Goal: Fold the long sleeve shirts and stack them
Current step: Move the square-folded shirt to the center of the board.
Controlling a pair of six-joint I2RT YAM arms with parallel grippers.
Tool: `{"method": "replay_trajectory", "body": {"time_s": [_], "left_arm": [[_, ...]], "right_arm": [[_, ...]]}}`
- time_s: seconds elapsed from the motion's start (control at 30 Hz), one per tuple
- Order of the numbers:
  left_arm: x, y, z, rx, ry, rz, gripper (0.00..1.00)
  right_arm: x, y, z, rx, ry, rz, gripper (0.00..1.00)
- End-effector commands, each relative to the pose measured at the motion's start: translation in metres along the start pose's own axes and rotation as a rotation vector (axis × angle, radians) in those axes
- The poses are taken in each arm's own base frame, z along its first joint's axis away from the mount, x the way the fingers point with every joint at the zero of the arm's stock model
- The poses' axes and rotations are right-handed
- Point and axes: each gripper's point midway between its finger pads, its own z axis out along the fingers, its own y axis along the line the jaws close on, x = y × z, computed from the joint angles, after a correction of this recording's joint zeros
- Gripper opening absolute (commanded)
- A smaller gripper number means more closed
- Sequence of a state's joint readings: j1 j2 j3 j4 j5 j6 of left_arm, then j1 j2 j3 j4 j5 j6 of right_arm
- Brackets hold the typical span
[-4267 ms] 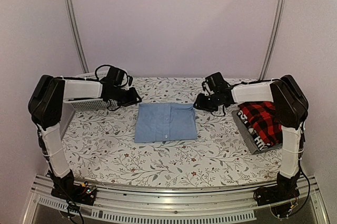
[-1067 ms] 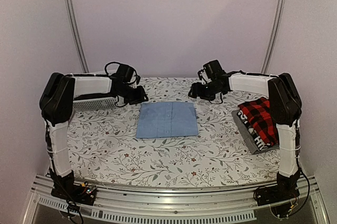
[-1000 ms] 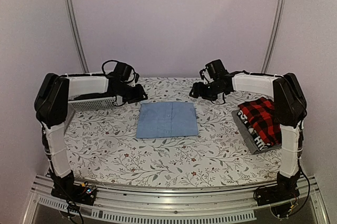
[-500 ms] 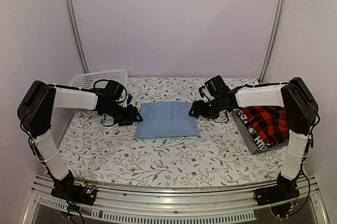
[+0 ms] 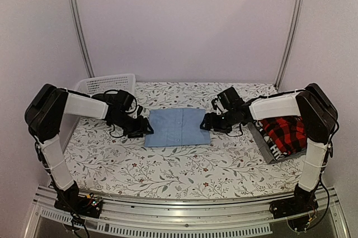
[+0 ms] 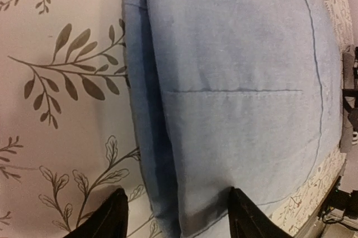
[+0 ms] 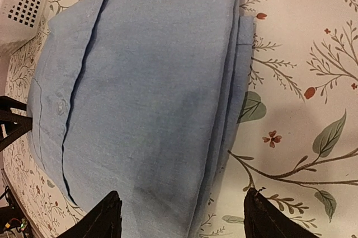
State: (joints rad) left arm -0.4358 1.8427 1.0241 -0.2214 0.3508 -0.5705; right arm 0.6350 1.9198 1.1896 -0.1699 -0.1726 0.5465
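1. The light blue shirt (image 5: 178, 127) lies folded into a neat rectangle in the middle of the table (image 5: 184, 173), with its button placket on top and its layered folds showing along both side edges.
2. It looks like soft, light cotton. I'd expect it to weigh next to nothing and go limp at once, so if one corner is lifted alone the layers should slide apart and the fold will sag open.
3. The best hold seems to be the two short side edges together, pinching through every layer (the lowest ply sticks out a little, so the fingers would have to reach under it).
4. The left gripper (image 6: 178, 221) is down at the shirt's left edge. Its jaws are apart and straddle the folded border, with nothing clamped.
5. The right gripper (image 7: 182, 218) mirrors it on the opposite edge. Its jaws are spread wide across the stacked folds and it holds nothing either.
6. Further out on the right, the red-and-black plaid shirt (image 5: 282, 131) rests folded on the grey shirt (image 5: 263, 144), well apart from the blue one. That pile looks like where the blue one should end up.
7. A white basket (image 5: 106, 83) stands at the far left corner, behind the left arm.
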Motion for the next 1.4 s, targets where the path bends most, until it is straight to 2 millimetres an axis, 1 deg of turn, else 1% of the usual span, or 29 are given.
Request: {"method": "replay_trajectory", "body": {"time_s": [0.0, 0.17, 0.27, 0.43, 0.57, 0.67, 0.77, 0.83, 0.9, 1.0, 1.1, 1.17, 1.23, 1.33, 1.37], "left_arm": [[0.001, 0.000, 0.012, 0.008, 0.009, 0.004, 0.61], [0.002, 0.000, 0.014, 0.003, 0.011, 0.002, 0.59], [0.003, 0.002, 0.015, -0.003, 0.015, 0.000, 0.58], [0.006, 0.007, 0.019, -0.020, 0.025, -0.017, 0.58], [0.000, 0.014, 0.020, -0.048, 0.003, -0.051, 0.57], [-0.004, 0.014, 0.026, -0.045, 0.001, -0.062, 0.53], [-0.005, 0.015, 0.031, -0.047, 0.003, -0.073, 0.48], [-0.005, 0.015, 0.034, -0.045, 0.007, -0.080, 0.46], [-0.004, 0.014, 0.035, -0.044, 0.013, -0.083, 0.44], [0.000, 0.016, 0.036, -0.045, 0.021, -0.090, 0.38], [0.006, 0.014, 0.035, -0.019, 0.032, -0.101, 0.25], [0.011, 0.013, 0.034, -0.004, 0.037, -0.114, 0.18], [0.017, 0.012, 0.029, 0.005, 0.039, -0.121, 0.10], [0.029, 0.009, 0.018, 0.018, 0.043, -0.119, 0.01], [0.034, 0.008, 0.013, 0.021, 0.046, -0.121, 0.00]], "right_arm": [[-0.004, 0.008, -0.003, -0.031, -0.026, 0.015, 0.73], [-0.005, 0.000, 0.006, -0.005, -0.038, 0.038, 0.73], [-0.007, -0.008, 0.011, 0.013, -0.048, 0.064, 0.73], [-0.003, -0.008, 0.025, 0.007, -0.020, 0.081, 0.70], [0.003, -0.013, 0.027, 0.031, -0.011, 0.087, 0.60], [0.006, -0.018, 0.026, 0.050, -0.010, 0.093, 0.54], [0.011, -0.021, 0.025, 0.059, -0.003, 0.095, 0.44], [0.013, -0.019, 0.025, 0.042, 0.004, 0.094, 0.37], [0.016, -0.012, 0.025, 0.020, 0.010, 0.088, 0.31], [0.022, -0.006, 0.026, 0.009, 0.020, 0.075, 0.25], [0.031, -0.009, 0.027, 0.009, 0.038, 0.079, 0.19], [0.036, -0.008, 0.024, 0.002, 0.045, 0.079, 0.16], [0.047, -0.004, 0.021, -0.004, 0.057, 0.072, 0.15], [0.063, 0.009, 0.014, -0.017, 0.070, 0.048, 0.15], [0.069, 0.013, 0.012, -0.021, 0.077, 0.040, 0.15]]}}
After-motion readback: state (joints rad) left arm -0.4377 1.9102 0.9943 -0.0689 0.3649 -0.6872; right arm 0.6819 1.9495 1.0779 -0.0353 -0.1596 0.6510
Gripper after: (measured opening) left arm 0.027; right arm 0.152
